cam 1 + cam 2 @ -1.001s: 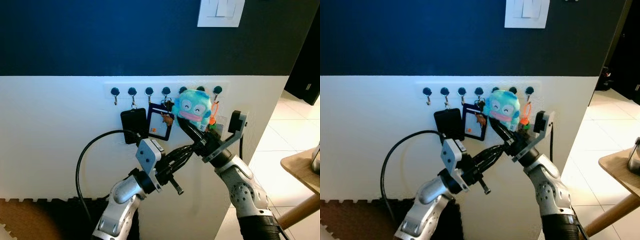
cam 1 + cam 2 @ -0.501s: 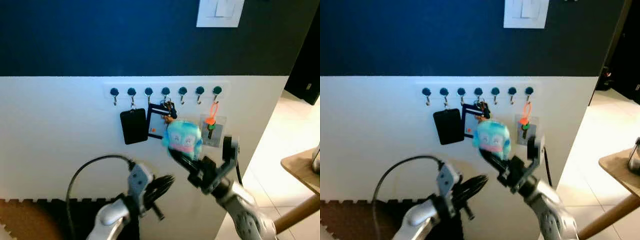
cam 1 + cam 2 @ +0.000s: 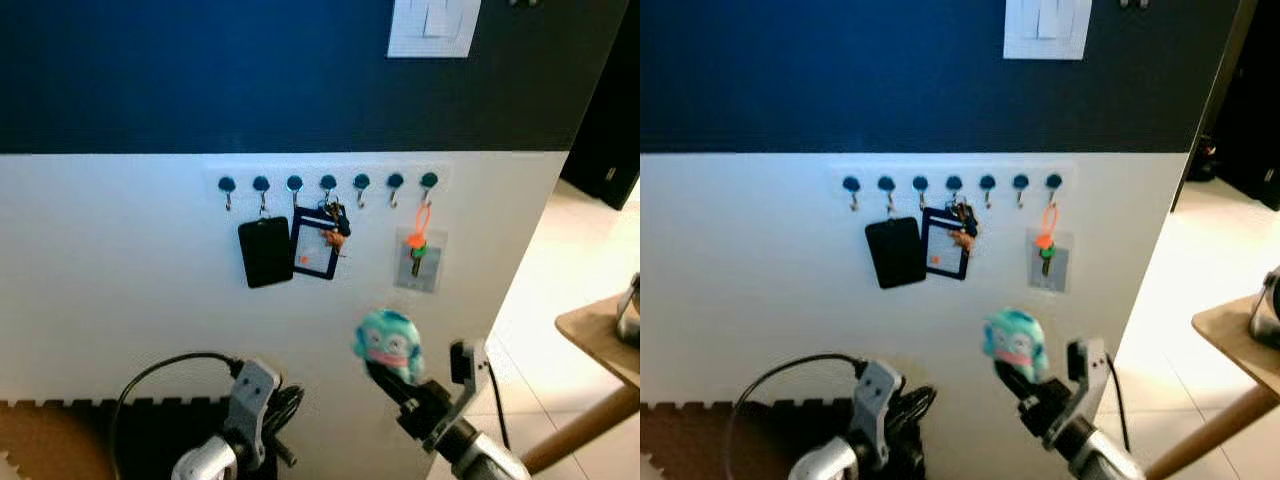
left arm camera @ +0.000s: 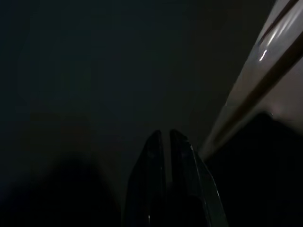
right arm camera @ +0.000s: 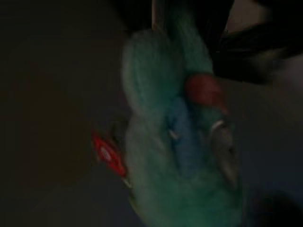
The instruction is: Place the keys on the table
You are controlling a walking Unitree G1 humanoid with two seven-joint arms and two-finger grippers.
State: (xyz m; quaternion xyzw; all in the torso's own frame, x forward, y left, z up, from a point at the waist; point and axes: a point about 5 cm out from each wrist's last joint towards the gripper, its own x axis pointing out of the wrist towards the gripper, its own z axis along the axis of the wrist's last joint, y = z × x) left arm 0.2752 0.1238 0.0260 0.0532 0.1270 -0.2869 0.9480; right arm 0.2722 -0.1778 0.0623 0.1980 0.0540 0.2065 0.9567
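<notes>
A teal plush keyring with a smiling face is held below the row of wall hooks, clear of the wall. My right gripper is shut on its lower end. In the right wrist view the plush is close and blurred, with a red tag and a metal piece beside it. My left gripper hangs low at the bottom left. Its fingers are nearly shut in the dark left wrist view. The wooden table juts in at the right edge.
On the hooks hang a black card holder, a blue-framed badge and an orange-and-green key on a clear tag. A light switch sits high on the dark wall. A metal vessel stands on the table; tiled floor lies right.
My right gripper has come down and away from the hooks with the plush keyring in it. The left arm has also dropped lower.
</notes>
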